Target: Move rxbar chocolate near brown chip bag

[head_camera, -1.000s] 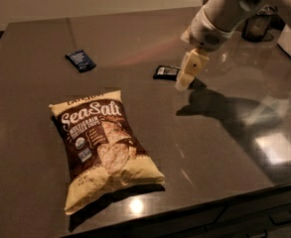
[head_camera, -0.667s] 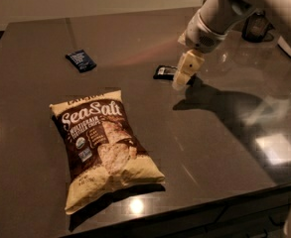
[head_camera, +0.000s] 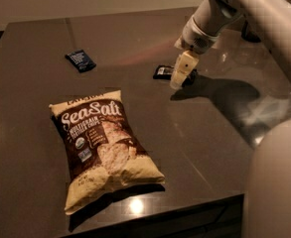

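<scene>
The rxbar chocolate (head_camera: 163, 72) is a small flat black wrapper with a pale panel, lying on the dark table (head_camera: 214, 133) right of centre. My gripper (head_camera: 181, 76) hangs from the white arm at the upper right and stands over the bar's middle, hiding that part. The brown chip bag (head_camera: 103, 148), cream and dark brown with "Sea Salt" lettering, lies flat at the front left, well apart from the bar.
A small dark blue packet (head_camera: 80, 60) with white print lies at the back left. The table's front edge (head_camera: 184, 205) runs along the bottom. The robot's white body (head_camera: 276, 182) fills the lower right corner.
The gripper has come down and left over the rxbar. The arm now fills more of the right side. The bar, bag and blue packet have not moved.
</scene>
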Motion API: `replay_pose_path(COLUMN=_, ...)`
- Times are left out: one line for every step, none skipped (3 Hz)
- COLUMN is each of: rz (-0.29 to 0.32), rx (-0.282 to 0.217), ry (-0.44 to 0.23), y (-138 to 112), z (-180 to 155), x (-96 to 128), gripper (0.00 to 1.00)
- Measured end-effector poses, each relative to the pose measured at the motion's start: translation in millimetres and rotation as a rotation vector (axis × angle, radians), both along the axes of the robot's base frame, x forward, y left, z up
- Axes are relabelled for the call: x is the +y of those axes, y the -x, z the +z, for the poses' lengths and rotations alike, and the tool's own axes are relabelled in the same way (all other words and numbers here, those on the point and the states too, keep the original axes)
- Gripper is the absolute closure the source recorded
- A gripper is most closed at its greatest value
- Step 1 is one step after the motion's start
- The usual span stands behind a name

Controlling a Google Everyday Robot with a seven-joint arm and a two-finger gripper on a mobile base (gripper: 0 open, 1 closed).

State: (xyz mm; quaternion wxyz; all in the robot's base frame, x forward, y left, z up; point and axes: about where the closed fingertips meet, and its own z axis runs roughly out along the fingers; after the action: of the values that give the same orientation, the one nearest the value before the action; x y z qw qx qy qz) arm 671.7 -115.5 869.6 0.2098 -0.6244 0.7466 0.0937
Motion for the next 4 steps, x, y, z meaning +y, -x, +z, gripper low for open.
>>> replay_pose_path(rz=0.003, rx=0.023, ry=0.002, y=-9.1, z=-12.4, x=1.3, gripper=0.0)
replay_pose_path(rz=0.005, rx=0.041, ry=0.006, y=-15.6, z=-20.8, x=2.8, gripper=0.18)
replay_pose_path(rz=0.01, rx=0.056, ry=-0.003, y=-17.4, z=-21.6, x=4.3, gripper=0.41)
replay_pose_path(rz=0.016, rx=0.063, ry=-0.015, y=-14.2, z=-18.4, x=5.7, gripper=0.65)
